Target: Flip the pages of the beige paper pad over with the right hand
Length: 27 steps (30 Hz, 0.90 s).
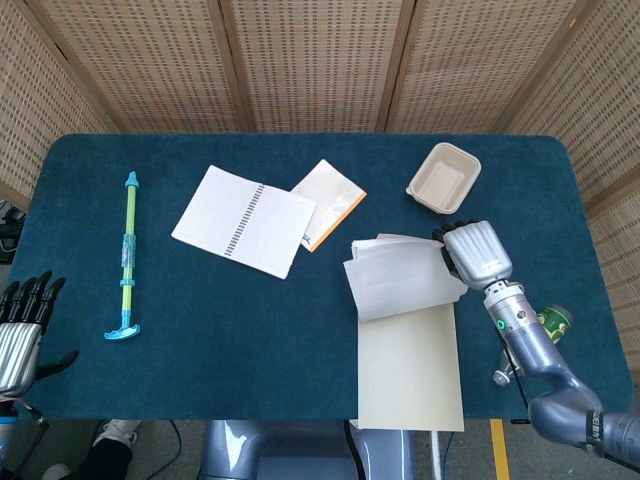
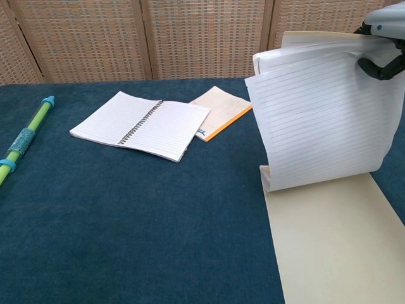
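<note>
Right hand is holding a bunch of lined pages lifted off the beige paper pad, near the takeout tray. Left hand hangs off the surface's edge, fingers apart.

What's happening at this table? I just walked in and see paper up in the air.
The robot's right hand is flipping the beige paper pad. It holds a stack of lined pages lifted upright above the pad's top edge, not yet laid over. The left hand hangs idle and open at the table's near left edge. An open spiral notebook lies untouched further back.
</note>
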Each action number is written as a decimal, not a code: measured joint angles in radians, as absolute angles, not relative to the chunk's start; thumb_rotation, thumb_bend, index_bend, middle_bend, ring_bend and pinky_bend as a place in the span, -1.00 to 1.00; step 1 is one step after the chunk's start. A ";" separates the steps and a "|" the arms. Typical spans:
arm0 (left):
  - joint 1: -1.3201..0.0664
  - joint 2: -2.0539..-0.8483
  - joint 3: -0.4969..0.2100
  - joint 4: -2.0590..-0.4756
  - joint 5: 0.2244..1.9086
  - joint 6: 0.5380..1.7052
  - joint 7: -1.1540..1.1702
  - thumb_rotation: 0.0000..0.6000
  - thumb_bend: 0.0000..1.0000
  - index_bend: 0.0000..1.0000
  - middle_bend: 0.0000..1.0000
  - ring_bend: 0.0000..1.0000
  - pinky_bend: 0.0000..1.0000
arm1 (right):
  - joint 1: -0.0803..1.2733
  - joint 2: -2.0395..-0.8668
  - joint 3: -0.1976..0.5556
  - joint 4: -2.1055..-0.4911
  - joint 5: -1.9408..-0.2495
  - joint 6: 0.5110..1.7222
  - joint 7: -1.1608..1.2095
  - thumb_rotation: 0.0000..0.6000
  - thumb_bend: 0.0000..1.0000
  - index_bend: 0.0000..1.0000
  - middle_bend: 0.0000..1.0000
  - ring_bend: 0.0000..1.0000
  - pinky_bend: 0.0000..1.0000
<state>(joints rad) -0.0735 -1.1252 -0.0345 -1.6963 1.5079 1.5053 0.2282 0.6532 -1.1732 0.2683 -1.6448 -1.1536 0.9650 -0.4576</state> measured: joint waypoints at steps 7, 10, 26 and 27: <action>-0.077 -1.124 -0.041 -1.698 1.503 1.506 0.227 1.00 -0.93 -1.00 -1.00 -1.00 -1.00 | 0.714 -1.215 0.283 -1.597 -1.084 0.940 -0.507 1.00 0.65 0.26 0.07 -0.03 0.12; -0.078 -1.125 -0.040 -1.696 1.500 1.500 0.227 1.00 -0.93 -1.00 -1.00 -1.00 -1.00 | 0.744 -1.232 0.292 -1.568 -1.053 0.933 -0.528 1.00 0.65 0.26 0.07 -0.03 0.12; -0.085 -1.129 -0.044 -1.690 1.492 1.495 0.226 1.00 -0.93 -1.00 -1.00 -1.00 -1.00 | 0.859 -1.332 0.316 -1.380 -0.934 0.884 -0.551 1.00 0.64 0.26 0.07 -0.03 0.12; -0.085 -1.129 -0.043 -1.690 1.492 1.494 0.227 1.00 -0.93 -1.00 -1.00 -1.00 -1.00 | 0.867 -1.346 0.315 -1.356 -0.931 0.878 -0.546 1.00 0.63 0.25 0.07 -0.03 0.12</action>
